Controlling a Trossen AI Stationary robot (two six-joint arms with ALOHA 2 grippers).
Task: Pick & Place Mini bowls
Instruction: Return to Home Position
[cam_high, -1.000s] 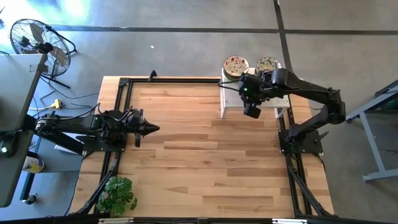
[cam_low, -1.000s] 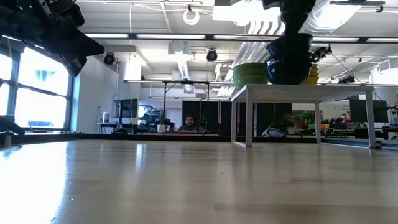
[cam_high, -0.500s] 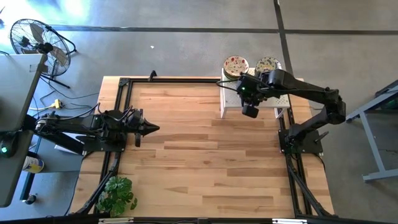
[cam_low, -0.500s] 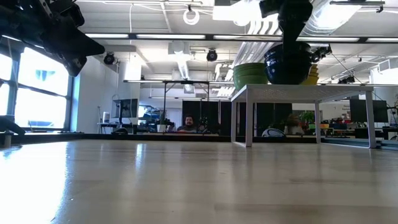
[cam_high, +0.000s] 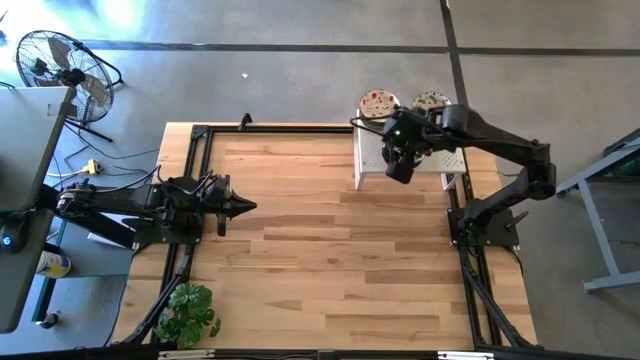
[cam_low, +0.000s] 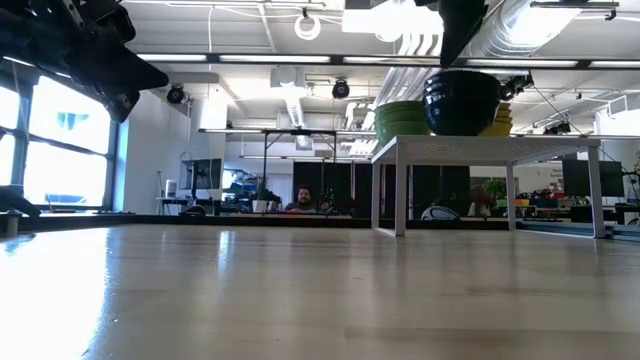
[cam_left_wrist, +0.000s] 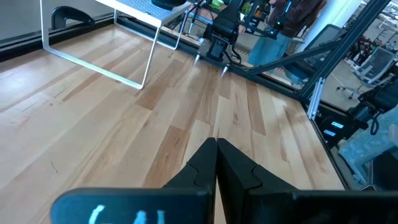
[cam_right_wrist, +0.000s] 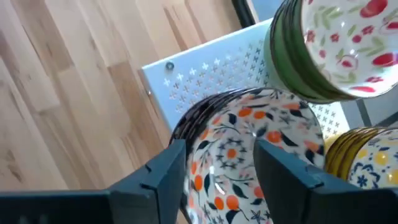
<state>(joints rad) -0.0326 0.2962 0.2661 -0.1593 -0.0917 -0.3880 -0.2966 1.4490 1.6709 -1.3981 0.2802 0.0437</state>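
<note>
Mini bowls (cam_high: 378, 101) sit in stacks on a white perforated stand, and your right end effector (cam_right_wrist: 221, 152) hangs straight over one of them. Its fingers (cam_right_wrist: 165, 168) are about half open, one near the rim of the black-rimmed stack (cam_right_wrist: 249, 134) and the other over the inside of its top bowl, and they pinch nothing. That spread fits a bowl already let go: the top bowl rests nested in its match and needs no support. You cannot tell from these views whether the fingertips are fully above the rim, so treat them as close to it. Seen from above, the green-rimmed stack (cam_right_wrist: 292, 56) is at 11 o'clock from the end effector and the yellow-rimmed stack (cam_right_wrist: 364, 158) at 1 o'clock. Both stand just beside the black one, so the bowls look sorted by rim colour. The stand (cam_right_wrist: 205, 78) occupies the 1 o'clock corner of the surface (cam_high: 320, 260), which keeps the stacks within the right arm's reach. With the placing apparently done, the retreat probably calls for a straight rise first. A sideways pull could catch a rim and tip a stack off the narrow stand. Your left end effector (cam_left_wrist: 216, 155) waits at 9 o'clock on the surface with its fingers pressed together, pointing toward 3 o'clock, well apart from the stand and out of the right arm's way.
</note>
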